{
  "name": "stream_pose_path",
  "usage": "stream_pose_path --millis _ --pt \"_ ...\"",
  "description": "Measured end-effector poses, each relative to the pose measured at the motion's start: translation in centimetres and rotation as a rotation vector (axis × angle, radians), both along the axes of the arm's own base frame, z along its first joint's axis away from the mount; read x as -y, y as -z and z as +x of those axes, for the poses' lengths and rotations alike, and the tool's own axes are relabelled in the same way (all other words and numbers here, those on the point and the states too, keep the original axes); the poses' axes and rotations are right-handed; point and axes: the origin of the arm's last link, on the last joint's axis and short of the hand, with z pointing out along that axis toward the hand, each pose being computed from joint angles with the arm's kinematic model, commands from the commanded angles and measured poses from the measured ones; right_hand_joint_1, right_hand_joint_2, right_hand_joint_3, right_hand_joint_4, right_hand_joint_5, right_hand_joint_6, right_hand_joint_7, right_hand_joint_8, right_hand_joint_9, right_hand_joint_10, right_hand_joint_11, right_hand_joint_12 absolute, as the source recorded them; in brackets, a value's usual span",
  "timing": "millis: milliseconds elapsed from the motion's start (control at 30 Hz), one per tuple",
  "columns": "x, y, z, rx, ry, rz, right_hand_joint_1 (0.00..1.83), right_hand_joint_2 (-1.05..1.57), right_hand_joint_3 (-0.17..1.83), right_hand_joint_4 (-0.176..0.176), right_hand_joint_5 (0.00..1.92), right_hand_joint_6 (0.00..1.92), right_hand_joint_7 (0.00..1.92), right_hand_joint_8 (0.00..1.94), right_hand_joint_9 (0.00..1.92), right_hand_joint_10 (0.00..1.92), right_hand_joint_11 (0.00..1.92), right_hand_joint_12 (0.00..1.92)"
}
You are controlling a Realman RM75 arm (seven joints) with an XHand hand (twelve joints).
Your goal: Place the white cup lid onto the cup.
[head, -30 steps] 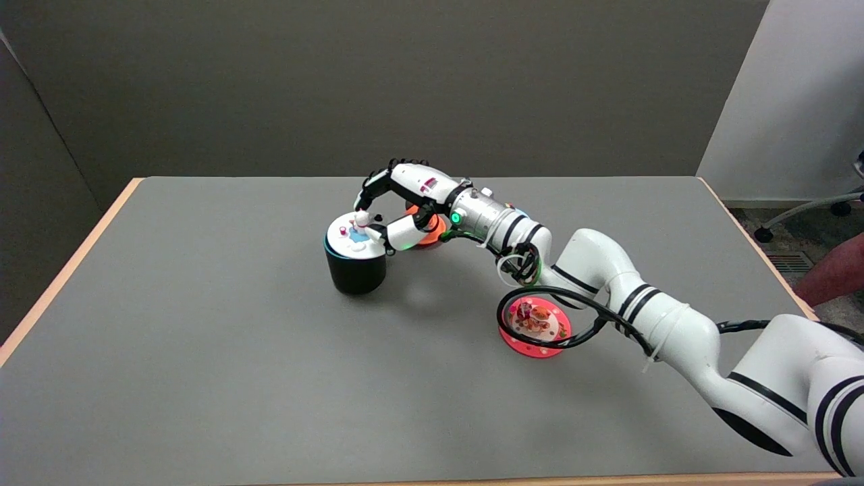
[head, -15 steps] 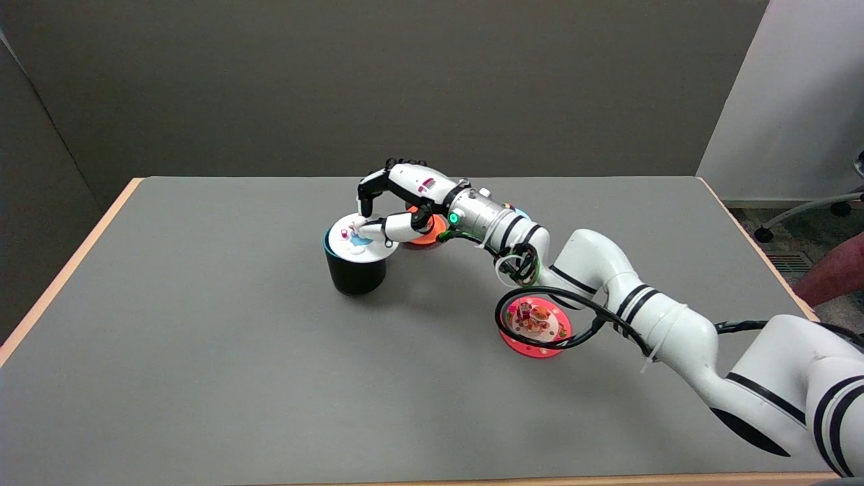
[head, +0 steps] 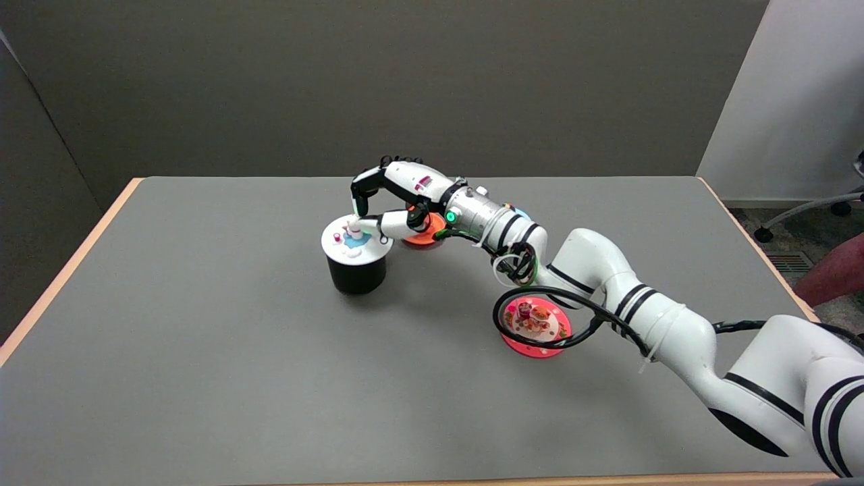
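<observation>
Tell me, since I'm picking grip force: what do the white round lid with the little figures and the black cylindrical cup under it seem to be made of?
The white round lid looks like rigid moulded plastic: smooth, evenly white, with small coloured moulded figures on top, touched by the right hand. The black cylindrical cup looks like matte plastic or coated ceramic; its even, dull wall doesn't settle which.

The tabletop is showing a matt grey surface, smooth and free of glare, with a light wood-coloured edge running along its sides. The cup is looking like dark, slightly glossy plastic, and the white cup lid is looking like smooth plastic. The robot hand is showing glossy white shells over black parts, joined to a brushed metal wrist. The pink lid and the orange lid are looking like smooth plastic.
</observation>
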Motion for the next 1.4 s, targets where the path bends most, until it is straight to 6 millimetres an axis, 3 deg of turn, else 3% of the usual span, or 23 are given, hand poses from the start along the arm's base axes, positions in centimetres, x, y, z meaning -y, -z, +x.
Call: stream_pose_path --millis 600,700,800,900,933,967,1067,1167,1233,1400 --pt "-0.2 0.6 0.6 0.037 -0.009 0.01 0.9 1.19 0.24 0.073 0.64 1.52 0.56 0.53 0.52 0.36 0.37 0.37" --pt "-0.2 0.5 0.8 0.039 -0.013 0.01 0.9 1.2 0.23 0.058 0.64 1.52 0.56 0.53 0.52 0.35 0.37 0.37" --pt "-0.2 0.4 0.9 0.041 -0.018 0.009 0.94 1.19 0.21 0.014 0.66 1.48 0.57 0.51 0.52 0.34 0.37 0.36" --pt "-0.3 0.3 1.1 0.044 -0.022 0.007 1.02 1.16 0.2 -0.082 0.72 1.39 0.61 0.46 0.52 0.33 0.37 0.36" --pt "-0.3 0.3 1.1 0.045 -0.023 0.005 0.95 0.92 0.57 -0.116 0.73 0.87 0.63 0.39 0.53 0.29 0.38 0.33" --pt "-0.3 0.2 1.2 0.046 -0.024 0.003 0.91 0.78 0.79 -0.135 0.74 0.56 0.65 0.35 0.54 0.27 0.39 0.31" --pt "-0.3 0.0 1.4 0.051 -0.031 -0.002 0.89 0.75 0.86 -0.174 0.77 0.43 0.67 0.31 0.53 0.28 0.38 0.33" --pt "-0.4 -0.3 1.7 0.05 -0.04 -0.009 0.85 0.73 0.92 -0.176 0.77 0.42 0.67 0.31 0.53 0.27 0.36 0.35" --pt "-0.5 -0.5 1.9 0.047 -0.048 -0.016 0.92 0.76 0.79 -0.176 0.79 0.39 0.68 0.3 0.54 0.26 0.38 0.31" --pt "-1.0 -1.4 2.6 0.044 -0.077 -0.045 0.92 0.74 0.82 -0.176 0.81 0.38 0.71 0.28 0.55 0.23 0.38 0.3"
